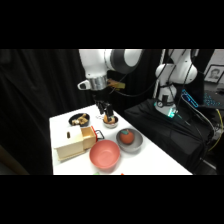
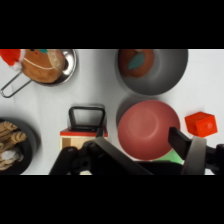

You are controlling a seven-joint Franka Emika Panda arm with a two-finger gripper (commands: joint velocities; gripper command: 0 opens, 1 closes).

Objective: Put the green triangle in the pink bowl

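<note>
The pincer (image 2: 137, 139) is spread and carries nothing; the wrist view shows its two dark fingers (image 2: 187, 150) standing apart with the bowl visible between them, and in the side view it hangs high over the rear half of the white surface (image 1: 150, 162). The small bright green wedge-shaped block, the green triangle (image 2: 171, 158), shows only as a sliver just beside the right-hand finger, lying on the surface close to the rim of the round salmon-pink plastic bowl (image 2: 148, 127); most of it is hidden, and the side view shows only a sliver of it at the bottom edge. The pink bowl is smooth, shallow-walled and empty. Risk 1: a red cube-like block (image 2: 201, 124) lies near the green triangle, so a descent offset toward it may close on the wrong piece. Risk 2: the wedge has sloped faces; pads closing on a slope rather than on parallel sides may squeeze it out. Risk 3: the block is close to the light plastic bowl, so a finger lowered on that side may strike the rim and push or tip the bowl. A grey round bowl (image 2: 165, 75) holding a red-orange round object (image 2: 135, 62) stands just beyond the pink bowl; release over the wrong vessel is possible.
</note>
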